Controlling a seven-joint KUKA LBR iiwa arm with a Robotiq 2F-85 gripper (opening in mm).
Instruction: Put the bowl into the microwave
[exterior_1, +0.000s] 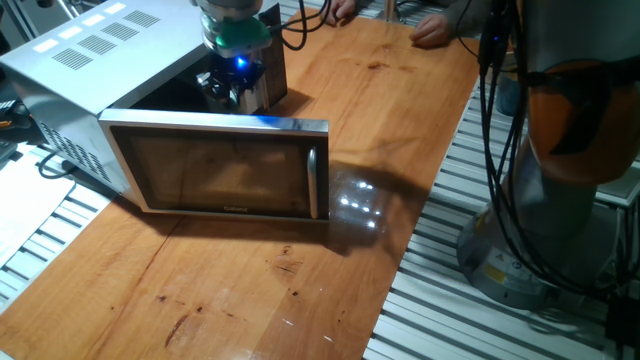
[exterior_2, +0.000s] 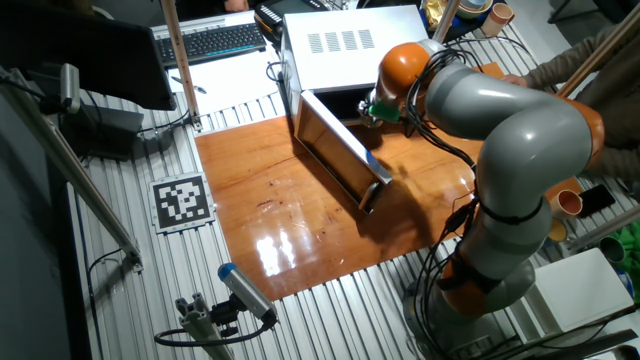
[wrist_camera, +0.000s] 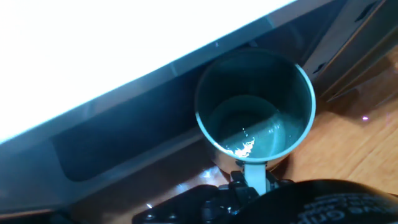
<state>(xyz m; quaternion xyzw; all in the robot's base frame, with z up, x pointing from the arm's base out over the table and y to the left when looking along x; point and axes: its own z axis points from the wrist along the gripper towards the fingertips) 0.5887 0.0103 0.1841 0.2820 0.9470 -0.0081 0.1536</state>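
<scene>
Gripper (wrist_camera: 249, 186) is clamped on the bowl (wrist_camera: 255, 109) by its handle, the bowl hanging upright below the hand, mouth open to the camera. It sits right at the microwave (exterior_1: 80, 60) opening, cavity edge just beside its rim. Microwave door (exterior_1: 215, 165) is swung fully open over the wooden table (exterior_1: 300, 290), handle (exterior_1: 312, 180) at the free end.

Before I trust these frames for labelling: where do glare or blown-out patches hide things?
Hand view: upper left is blown out white, though the bowl stays readable. One fixed view: bright glints on the table beside the microwave. Other fixed view: sheen on the near tabletop.
</scene>
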